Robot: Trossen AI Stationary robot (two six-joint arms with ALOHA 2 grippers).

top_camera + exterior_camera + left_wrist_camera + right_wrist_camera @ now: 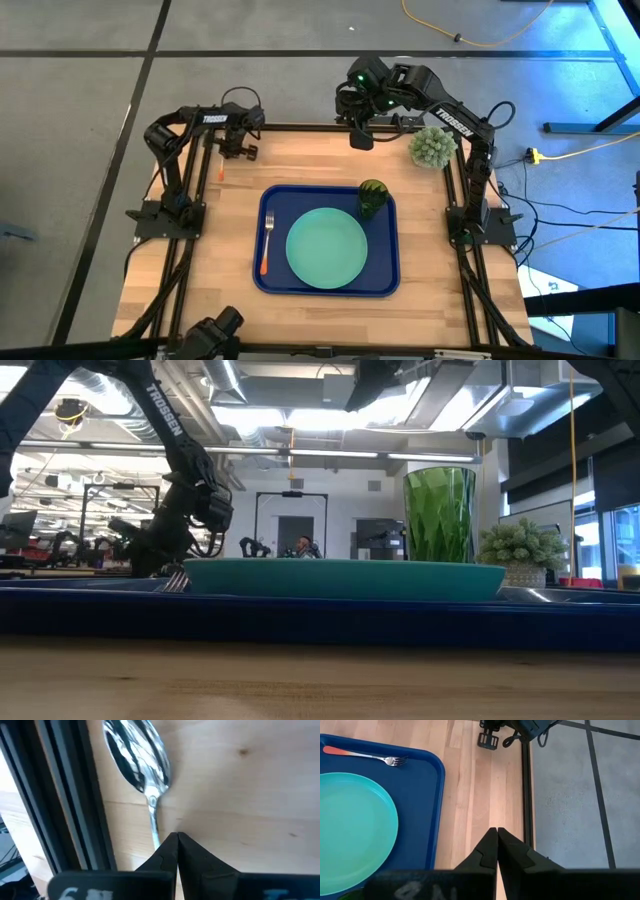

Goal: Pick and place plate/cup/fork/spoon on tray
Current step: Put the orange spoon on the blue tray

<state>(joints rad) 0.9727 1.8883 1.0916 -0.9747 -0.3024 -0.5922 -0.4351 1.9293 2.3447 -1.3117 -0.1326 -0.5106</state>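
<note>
My left gripper point(176, 837): my two dark fingers are pressed together just beside the thin metal neck of the spoon point(137, 755). I am down at the far left part of the table point(220, 230), close to the black frame rail point(65, 795).
The spoon: its shiny round bowl sticks out past my fingertips, over the pale wood. From above, its orange handle point(219, 167) shows just under my gripper. It is well apart from the tray.
My left arm point(175, 150): it bends over the far left corner of the table.
My right gripper point(497, 832): my fingers are squeezed together and hold nothing. It hangs up high over the far edge of the table.
The tray point(385, 280): it is dark blue and lies in the middle of the table, toward the near side.
The plate point(327, 248): it is mint green and lies flat in the tray.
The fork point(267, 245): it lies in the tray, just left of the plate, with its orange handle toward the near side.
The cup point(372, 197): it is dark green and stands in the far right corner of the tray, just beside the plate.
The spiky plant point(432, 147): it sits on the table by the far right corner, away from the tray.
</note>
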